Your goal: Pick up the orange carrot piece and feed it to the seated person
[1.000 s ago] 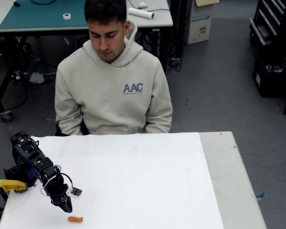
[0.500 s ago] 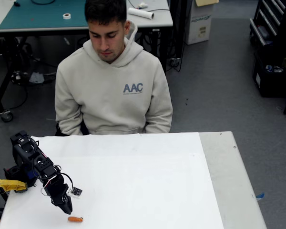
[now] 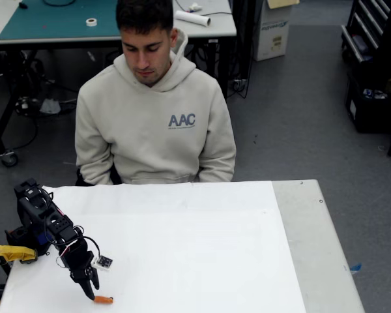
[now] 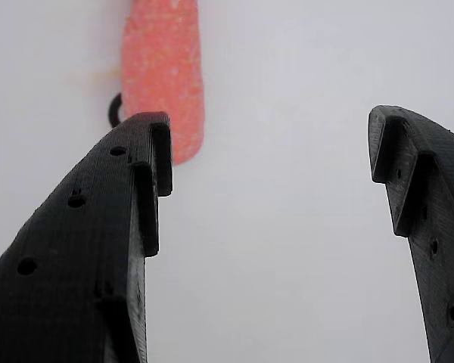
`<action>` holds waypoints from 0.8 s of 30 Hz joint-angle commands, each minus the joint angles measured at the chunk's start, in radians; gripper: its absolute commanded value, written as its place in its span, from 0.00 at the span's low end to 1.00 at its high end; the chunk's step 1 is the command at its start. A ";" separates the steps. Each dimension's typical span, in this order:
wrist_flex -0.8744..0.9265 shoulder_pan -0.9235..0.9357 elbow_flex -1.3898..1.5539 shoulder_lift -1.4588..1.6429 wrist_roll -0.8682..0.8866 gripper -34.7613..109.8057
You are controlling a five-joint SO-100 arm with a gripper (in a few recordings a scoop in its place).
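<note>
pincer [image 3: 90,291] low and spread wide to straddle orange carrot piece [image 4: 163,76], which lies off its left fingertip, ungrasped.

A workshop: grey floor [image 3: 293,111], cluttered workbench [image 3: 202,26] with teal mat [image 3: 58,19], tape roll [image 3: 91,21].

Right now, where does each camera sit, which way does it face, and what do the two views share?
Fixed view: high above the table's near edge, looking down across the white table toward the seated person; arm and open gripper at lower left.
Wrist view: on the gripper, looking down at the table; both black fingers frame it.
Shared: the orange carrot piece, the gripper.
</note>
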 commanded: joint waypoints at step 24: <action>-0.017 -0.011 -0.083 -0.118 -0.012 0.38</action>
